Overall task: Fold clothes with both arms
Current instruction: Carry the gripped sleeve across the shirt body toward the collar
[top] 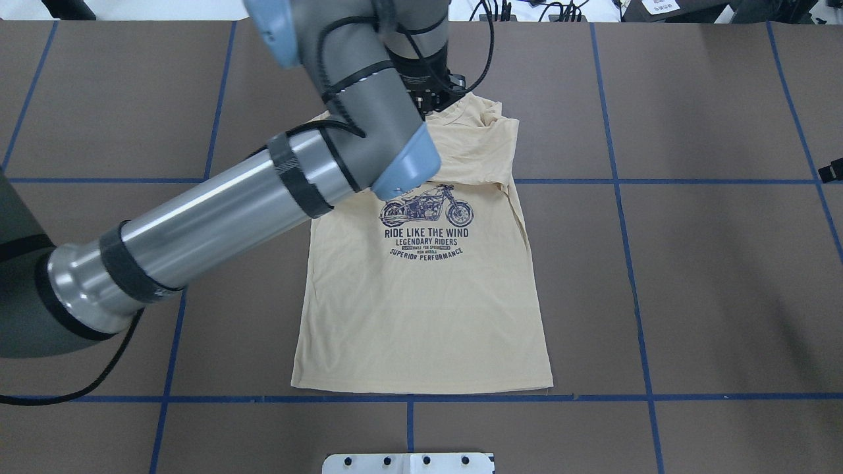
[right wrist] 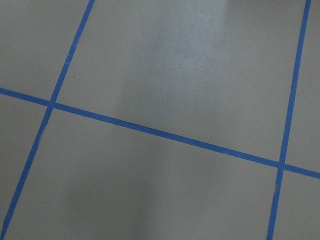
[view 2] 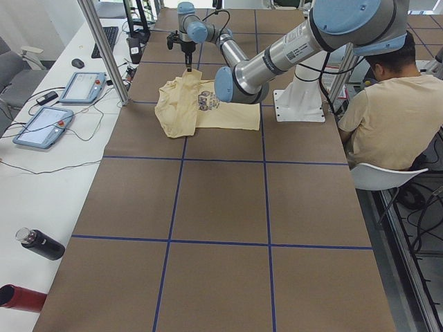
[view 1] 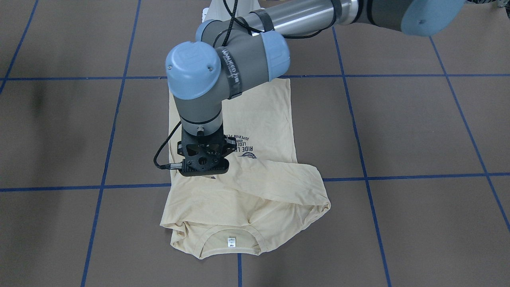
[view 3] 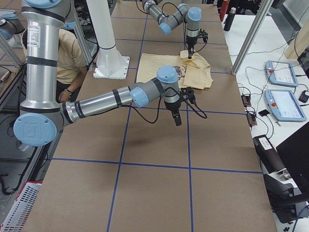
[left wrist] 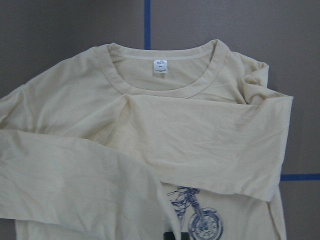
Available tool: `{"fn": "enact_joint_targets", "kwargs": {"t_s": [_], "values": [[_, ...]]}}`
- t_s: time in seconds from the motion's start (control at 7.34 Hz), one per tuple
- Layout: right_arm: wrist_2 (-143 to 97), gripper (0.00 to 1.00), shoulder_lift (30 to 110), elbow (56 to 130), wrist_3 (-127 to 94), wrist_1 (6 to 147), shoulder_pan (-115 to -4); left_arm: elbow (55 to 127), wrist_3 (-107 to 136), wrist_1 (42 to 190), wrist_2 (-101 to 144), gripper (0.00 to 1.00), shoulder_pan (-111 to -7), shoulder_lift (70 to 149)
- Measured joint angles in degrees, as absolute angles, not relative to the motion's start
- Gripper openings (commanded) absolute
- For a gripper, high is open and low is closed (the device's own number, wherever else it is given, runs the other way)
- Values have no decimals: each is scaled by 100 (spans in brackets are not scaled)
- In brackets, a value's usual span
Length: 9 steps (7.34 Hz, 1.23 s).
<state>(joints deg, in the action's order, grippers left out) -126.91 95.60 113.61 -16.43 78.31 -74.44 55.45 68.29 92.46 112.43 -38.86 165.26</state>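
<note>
The cream-yellow T-shirt (top: 421, 309) lies print up, with its collar on the far side from the robot. Both sleeves are folded across the chest (view 1: 259, 191), and the white neck label (left wrist: 160, 66) shows. My left gripper (view 1: 204, 169) hangs just above the upper chest, holding up some of the cloth. Its fingers are hidden under the wrist. Only one dark tip (left wrist: 172, 235) shows in the left wrist view, but it is shut on the cloth. My right gripper (view 3: 177, 120) hovers over bare table well away from the shirt. I cannot tell whether it is open or shut.
Brown table with a blue tape grid (right wrist: 165, 135). The white base pedestal (top: 408, 463) is at the robot's edge. A seated person (view 2: 387, 117) is beside the base. Tablets (view 2: 41, 124), bottles (view 2: 41, 243) and metal posts (view 2: 104, 48) line the far side table.
</note>
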Motion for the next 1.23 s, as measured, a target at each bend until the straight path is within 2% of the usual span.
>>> {"fn": "enact_joint_targets", "kwargs": {"t_s": [0.14,0.27,0.41,0.82,0.95,1.23], "values": [[-12693,100,9557,11359,-1648,7831,-7444,5059,7267,9671,11116,3,-3783,16726],[-12702,100,9545,11360,-1651,7831,-7444,4651,7642,9997,11060,56,-3733,16916],[-12717,100,9528,11360,-1652,7831,-7444,4426,7892,10205,11022,100,-3712,17038],[-12739,100,9417,11338,-1654,7831,-7444,4362,8076,10473,10844,100,-3582,17137],[-12744,100,9375,11355,-1698,7831,-7442,4500,7993,10462,10850,100,-3550,17132],[-12735,100,9269,11578,-2375,7831,-7234,5217,7472,10323,10996,100,-3530,16732]]}}
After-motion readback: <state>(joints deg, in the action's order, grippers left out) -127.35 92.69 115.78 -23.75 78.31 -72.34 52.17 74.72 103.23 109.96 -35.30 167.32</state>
